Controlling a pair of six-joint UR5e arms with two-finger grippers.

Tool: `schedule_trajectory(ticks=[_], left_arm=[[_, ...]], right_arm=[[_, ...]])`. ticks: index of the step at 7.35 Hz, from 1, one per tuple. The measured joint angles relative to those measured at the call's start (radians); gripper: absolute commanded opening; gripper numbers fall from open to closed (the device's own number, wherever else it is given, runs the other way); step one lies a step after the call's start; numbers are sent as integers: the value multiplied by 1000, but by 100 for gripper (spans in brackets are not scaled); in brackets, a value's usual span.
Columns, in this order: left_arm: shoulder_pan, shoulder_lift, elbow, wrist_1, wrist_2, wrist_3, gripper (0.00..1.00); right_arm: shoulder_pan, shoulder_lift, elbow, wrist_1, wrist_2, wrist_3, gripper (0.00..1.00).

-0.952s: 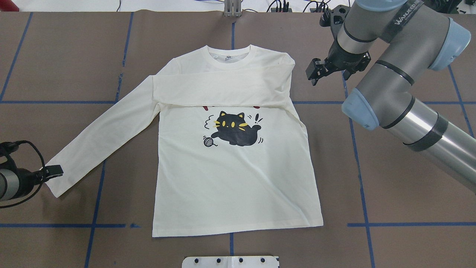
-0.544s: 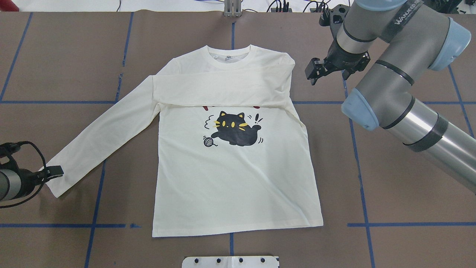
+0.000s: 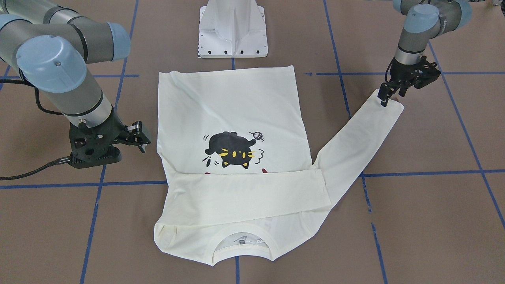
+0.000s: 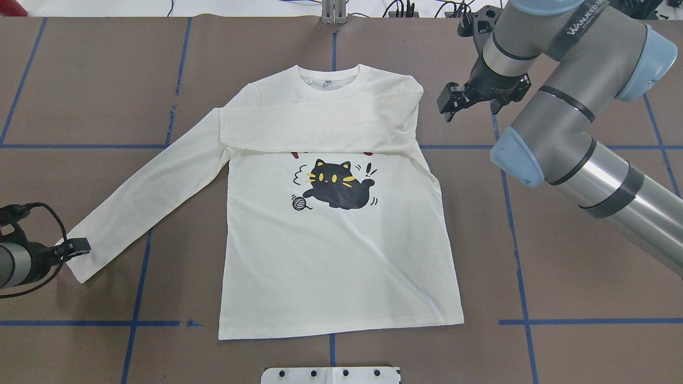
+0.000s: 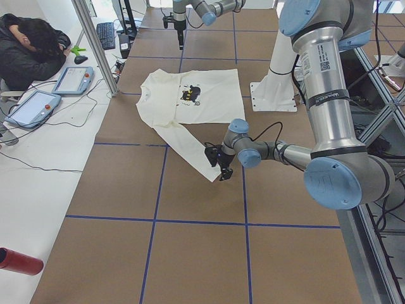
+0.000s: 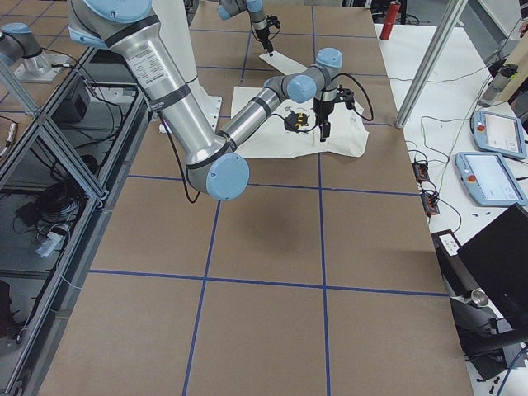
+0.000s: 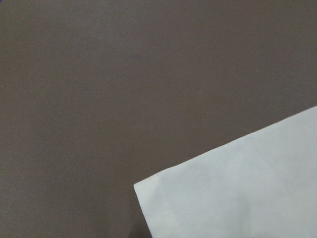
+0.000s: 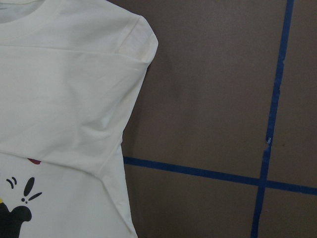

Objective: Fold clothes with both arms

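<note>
two hands: right hand [image 4: 471, 108] open beside the t-shirt [image 4: 336, 266], left hand [image 4: 78, 248] at its cuff [image 4: 82, 266], grip indiscernible

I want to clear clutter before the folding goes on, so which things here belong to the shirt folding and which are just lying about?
Part of the job: cream cat-print T-shirt; left gripper at the outstretched sleeve's cuff; right gripper beside the shirt's folded side.

Just lying about: two teach pendants; keyboard; red cylinder.
</note>
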Motion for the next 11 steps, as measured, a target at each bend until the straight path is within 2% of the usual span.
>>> schedule_trajectory(ticks=[2,6,11], left_arm=[[0,-1,0,0,0,-3,64],[0,-2,1,1,0,-6,63],[0,-10,-1,2,-5,-9,22]], right_arm=[[0,-1,1,0,0,1,100],[0,-1,3,0,2,0,100],[1,-1,13,0,9,1,100]])
